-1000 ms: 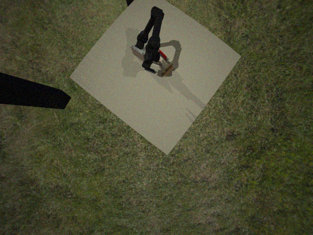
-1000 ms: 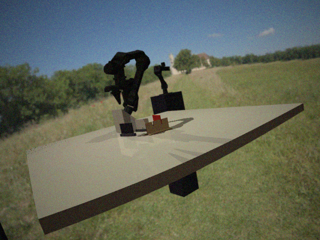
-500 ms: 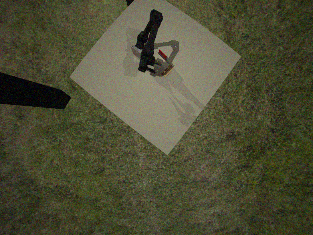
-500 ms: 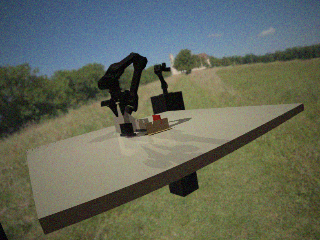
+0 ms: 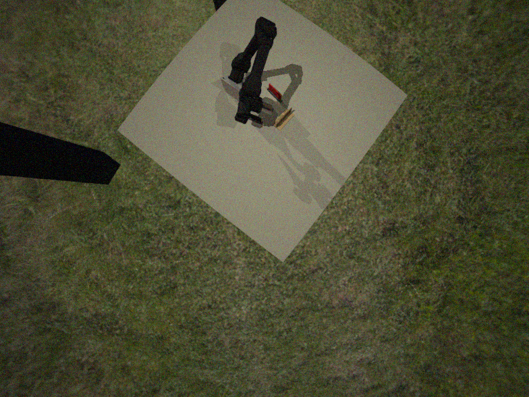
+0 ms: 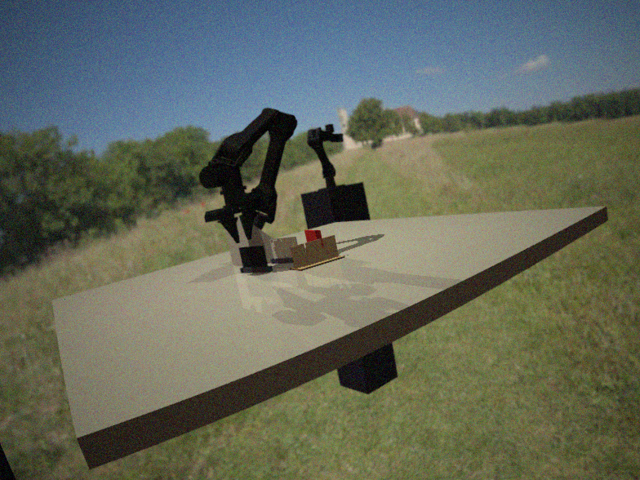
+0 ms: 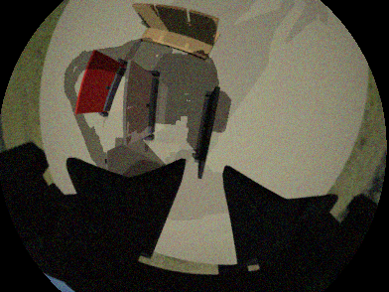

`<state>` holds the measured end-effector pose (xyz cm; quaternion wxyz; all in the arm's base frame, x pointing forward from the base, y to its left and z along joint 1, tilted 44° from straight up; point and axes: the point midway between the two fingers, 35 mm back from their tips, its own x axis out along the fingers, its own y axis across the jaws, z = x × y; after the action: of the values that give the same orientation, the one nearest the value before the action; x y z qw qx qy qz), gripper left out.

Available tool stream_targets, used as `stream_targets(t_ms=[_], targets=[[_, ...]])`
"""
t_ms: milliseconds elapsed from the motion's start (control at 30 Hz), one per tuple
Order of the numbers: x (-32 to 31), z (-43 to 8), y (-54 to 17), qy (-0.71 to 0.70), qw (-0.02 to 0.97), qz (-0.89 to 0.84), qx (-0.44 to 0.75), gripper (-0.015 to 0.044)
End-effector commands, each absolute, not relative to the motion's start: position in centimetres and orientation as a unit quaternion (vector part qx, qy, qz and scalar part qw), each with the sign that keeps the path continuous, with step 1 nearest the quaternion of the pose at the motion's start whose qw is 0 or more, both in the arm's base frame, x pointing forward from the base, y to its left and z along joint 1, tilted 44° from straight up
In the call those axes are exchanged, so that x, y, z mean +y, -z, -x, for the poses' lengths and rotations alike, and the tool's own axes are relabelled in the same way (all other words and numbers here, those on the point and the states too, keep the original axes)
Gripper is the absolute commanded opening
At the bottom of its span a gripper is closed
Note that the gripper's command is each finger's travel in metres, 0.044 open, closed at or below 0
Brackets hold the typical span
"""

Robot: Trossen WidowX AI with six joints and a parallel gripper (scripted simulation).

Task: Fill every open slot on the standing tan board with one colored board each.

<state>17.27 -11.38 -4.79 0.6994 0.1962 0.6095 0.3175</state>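
The tan board (image 5: 284,118) (image 6: 315,253) (image 7: 198,27) stands on its base, with open notches in its top edge and no colored board in them. A red board (image 5: 274,92) (image 6: 313,236) (image 7: 94,89) stands in its dark holder. A grey board (image 6: 283,247) (image 7: 139,101) stands in another holder beside it. A black board (image 6: 253,257) (image 7: 207,129) stands upright in a third holder, edge-on in the wrist view. My gripper (image 6: 242,240) (image 7: 204,166) is open and empty, pointing down just above the black board, whose near end lies between the fingertips in the wrist view.
The pale table (image 5: 239,179) (image 6: 196,335) carries everything. A pale block (image 5: 230,88) stands at the arm's foot, behind the black board in the exterior view. A black box with a device on a stalk (image 6: 335,201) stands beyond the table's far edge.
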Motion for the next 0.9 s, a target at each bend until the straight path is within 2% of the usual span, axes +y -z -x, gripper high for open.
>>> stream_targets(t_ms=[0,867], targets=[[-10.8,-17.3,5.3,-0.317,0.699,-0.200,0.610,0.0183],[-8.0,-17.5,8.2,-0.317,0.699,-0.200,0.609,0.0183]])
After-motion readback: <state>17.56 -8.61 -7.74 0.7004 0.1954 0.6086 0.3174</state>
